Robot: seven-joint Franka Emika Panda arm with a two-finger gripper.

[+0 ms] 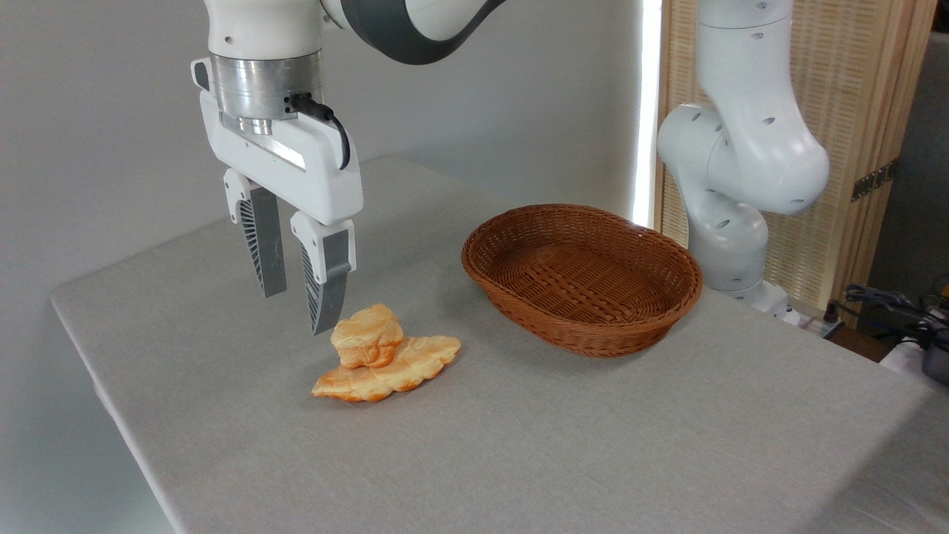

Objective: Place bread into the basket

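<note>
Golden-orange and ridged, the bread (367,335) sits on top of a flatter leaf-shaped bread piece (393,371), toward the front left of the grey cloth surface (593,445). The end effector (298,305) hangs just above and to the left of the roll, fingers pointing down with a wide gap between them and nothing held, so it probably needs to shift right before descending. The wicker basket (593,326) stands empty, well apart, by the right edge.
</note>
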